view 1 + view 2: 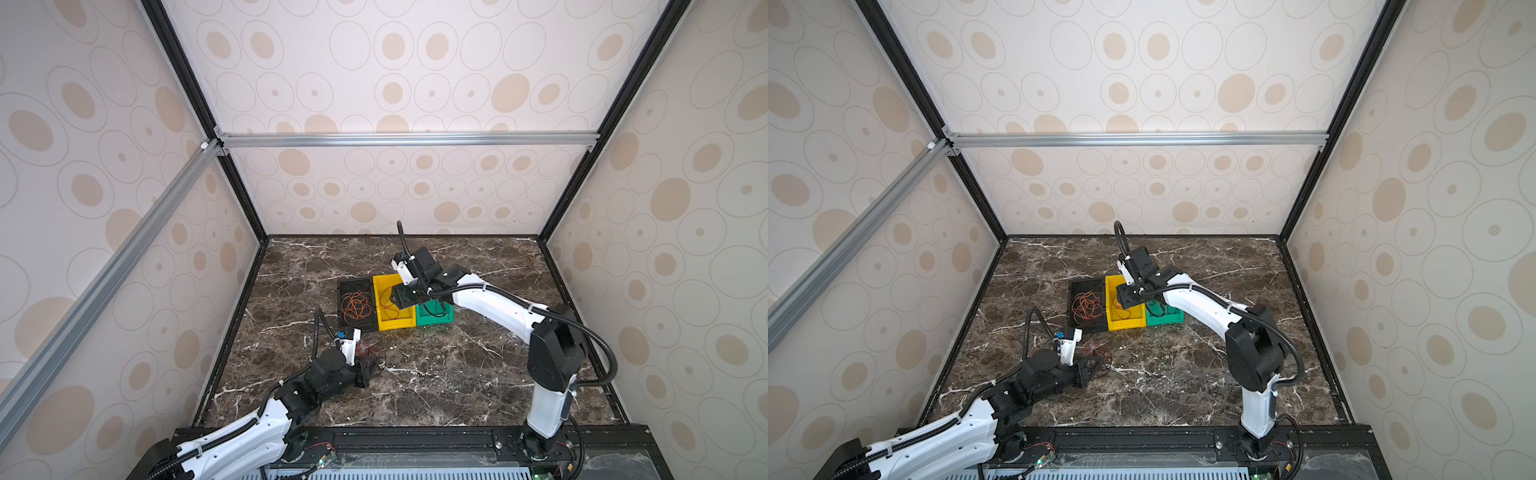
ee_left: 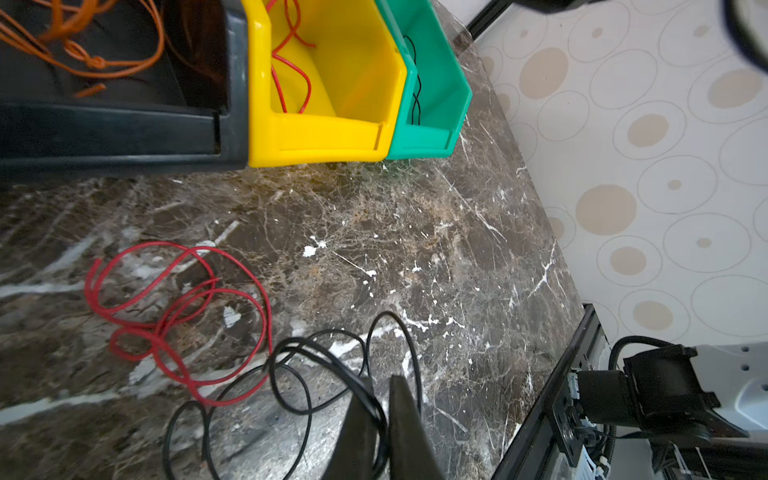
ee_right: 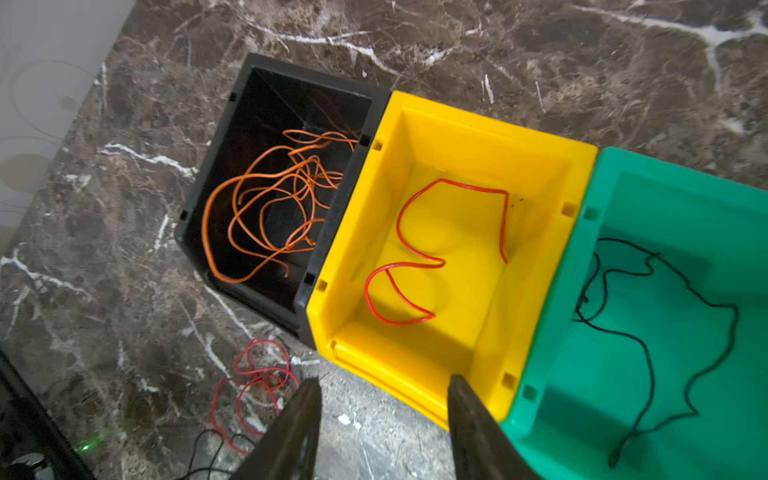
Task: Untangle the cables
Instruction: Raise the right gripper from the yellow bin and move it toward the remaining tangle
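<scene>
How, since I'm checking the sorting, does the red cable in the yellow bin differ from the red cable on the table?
The red cable in the yellow bin lies alone in one open, wavy S; the red cable on the table is bunched in several overlapping loops. The binned one touches no other cable; the table one crosses a black cable. Both are thin and red.

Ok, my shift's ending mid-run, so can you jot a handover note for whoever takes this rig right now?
Left gripper: jaws shut, apparently pinching the loose black cable on the table.
Right gripper: jaws open, empty, above the yellow bin.
Done: orange cables in the black bin, one red cable in the yellow bin, one black cable in the green bin.
To do: loose black cable and loose red cable overlap on the table; separate them, presumably bin by colour.
</scene>
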`<action>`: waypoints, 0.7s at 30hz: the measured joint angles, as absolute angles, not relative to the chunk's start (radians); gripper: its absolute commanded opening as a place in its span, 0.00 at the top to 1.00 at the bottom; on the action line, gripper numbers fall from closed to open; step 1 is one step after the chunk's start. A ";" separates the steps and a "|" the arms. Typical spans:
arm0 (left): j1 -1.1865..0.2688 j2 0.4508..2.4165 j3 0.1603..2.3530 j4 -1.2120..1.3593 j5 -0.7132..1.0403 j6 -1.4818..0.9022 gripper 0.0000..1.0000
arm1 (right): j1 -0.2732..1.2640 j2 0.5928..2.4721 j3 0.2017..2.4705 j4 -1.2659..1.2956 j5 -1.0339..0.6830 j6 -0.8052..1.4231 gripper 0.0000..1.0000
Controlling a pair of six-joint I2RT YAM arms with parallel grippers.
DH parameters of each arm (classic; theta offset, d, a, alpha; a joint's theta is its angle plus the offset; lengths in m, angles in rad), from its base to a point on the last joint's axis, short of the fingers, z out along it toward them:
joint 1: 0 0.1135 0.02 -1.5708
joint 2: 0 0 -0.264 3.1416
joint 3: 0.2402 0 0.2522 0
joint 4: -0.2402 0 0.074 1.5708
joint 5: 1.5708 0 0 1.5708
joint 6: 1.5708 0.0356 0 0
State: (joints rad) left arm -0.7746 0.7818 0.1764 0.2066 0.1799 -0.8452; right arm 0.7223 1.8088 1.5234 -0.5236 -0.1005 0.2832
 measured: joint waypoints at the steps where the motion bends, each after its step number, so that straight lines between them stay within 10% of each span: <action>1: -0.775 0.800 0.180 0.218 0.194 -0.843 0.87 | 0.722 1.782 1.500 -0.521 -0.102 0.284 0.48; 14: -0.836 1.190 0.321 0.442 0.260 -0.832 0.89 | 0.714 1.513 1.152 -0.500 -0.071 0.317 0.46; 21: -0.871 1.309 0.425 0.493 0.279 -0.822 0.51 | 0.695 1.442 1.073 -0.501 -0.046 0.335 0.46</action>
State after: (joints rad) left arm -0.8707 1.3090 0.4248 0.4927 0.2794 -0.8215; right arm 0.6949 1.4422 1.0725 -0.5011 -0.0456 0.3351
